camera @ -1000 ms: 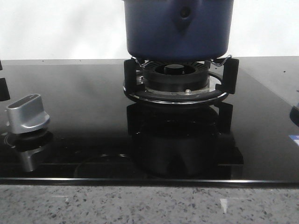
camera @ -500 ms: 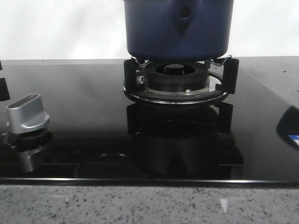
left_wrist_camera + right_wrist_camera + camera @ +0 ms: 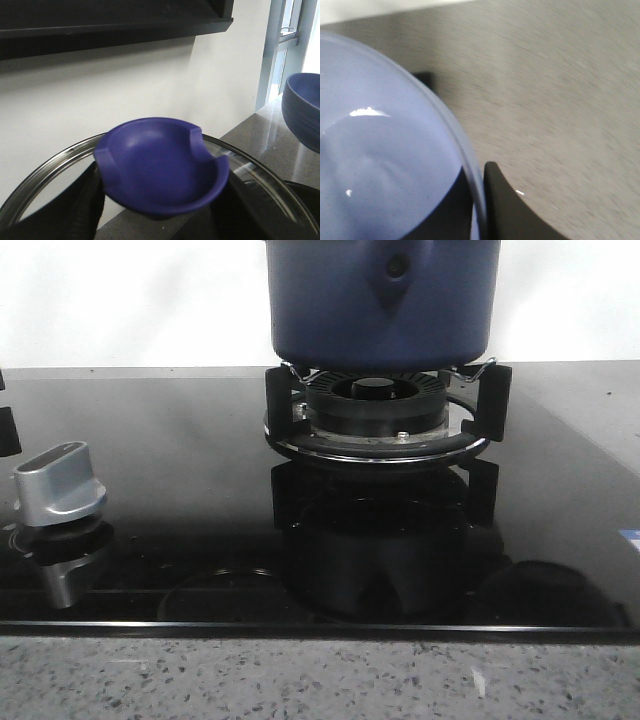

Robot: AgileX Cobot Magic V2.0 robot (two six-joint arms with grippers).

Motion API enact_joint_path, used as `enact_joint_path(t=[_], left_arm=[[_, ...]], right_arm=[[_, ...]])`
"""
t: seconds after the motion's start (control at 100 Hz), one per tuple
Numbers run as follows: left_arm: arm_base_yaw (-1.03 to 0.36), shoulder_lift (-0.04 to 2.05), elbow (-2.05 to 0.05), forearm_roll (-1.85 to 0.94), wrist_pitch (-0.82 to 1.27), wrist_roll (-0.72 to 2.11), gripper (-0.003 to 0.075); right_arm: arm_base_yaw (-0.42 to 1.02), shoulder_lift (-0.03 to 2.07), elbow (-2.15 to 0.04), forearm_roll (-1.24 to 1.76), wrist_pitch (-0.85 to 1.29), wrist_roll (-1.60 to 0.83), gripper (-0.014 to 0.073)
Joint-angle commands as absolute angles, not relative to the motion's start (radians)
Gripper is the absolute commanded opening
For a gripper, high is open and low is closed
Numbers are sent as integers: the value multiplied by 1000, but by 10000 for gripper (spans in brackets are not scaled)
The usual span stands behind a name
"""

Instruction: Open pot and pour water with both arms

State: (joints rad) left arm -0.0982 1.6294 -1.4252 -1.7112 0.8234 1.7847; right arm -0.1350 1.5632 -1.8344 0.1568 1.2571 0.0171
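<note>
The dark navy pot point(image 3: 382, 300) stands on the black burner grate point(image 3: 380, 415), with its teardrop handle mount facing me; its top is cut off by the front view. Neither gripper shows there. In the left wrist view my left gripper point(image 3: 160, 212) is shut on the blue knob point(image 3: 160, 160) of a glass lid point(image 3: 45, 170) with a steel rim, held in the air before the white wall point(image 3: 305, 110). In the right wrist view my right gripper point(image 3: 479, 200) is shut on the rim of a pale blue bowl point(image 3: 375, 160), one finger inside and one outside.
A silver stove knob point(image 3: 58, 485) stands at the front left of the glossy black cooktop point(image 3: 180, 460). A grey speckled counter edge point(image 3: 320, 680) runs along the front. A white wall stands behind the pot. Grey countertop point(image 3: 560, 90) lies below the bowl.
A dark reflection on the cooktop has moved from the right edge toward the front, right of centre. A ring-shaped reflection at the front left has not changed. The pot has not moved.
</note>
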Motion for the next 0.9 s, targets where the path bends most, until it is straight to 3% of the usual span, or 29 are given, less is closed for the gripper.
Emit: enact_joint_path(t=[0.0, 0.55, 0.73, 0.89], left_arm=[[-96, 1570, -1465, -1794, 851, 1773, 211], [-92, 1570, -1466, -1794, 783, 1775, 211], [-47, 1570, -1466, -1815, 794, 1775, 211], [-10, 1570, -1466, -1846, 823, 1775, 211]], right_arm=[[-88, 1552, -1914, 184, 1211, 21, -46], [184, 1648, -1958, 163, 910, 19, -46], [221, 1643, -1889, 117, 787, 6, -46], [253, 1598, -1747, 75, 553, 0, -46]])
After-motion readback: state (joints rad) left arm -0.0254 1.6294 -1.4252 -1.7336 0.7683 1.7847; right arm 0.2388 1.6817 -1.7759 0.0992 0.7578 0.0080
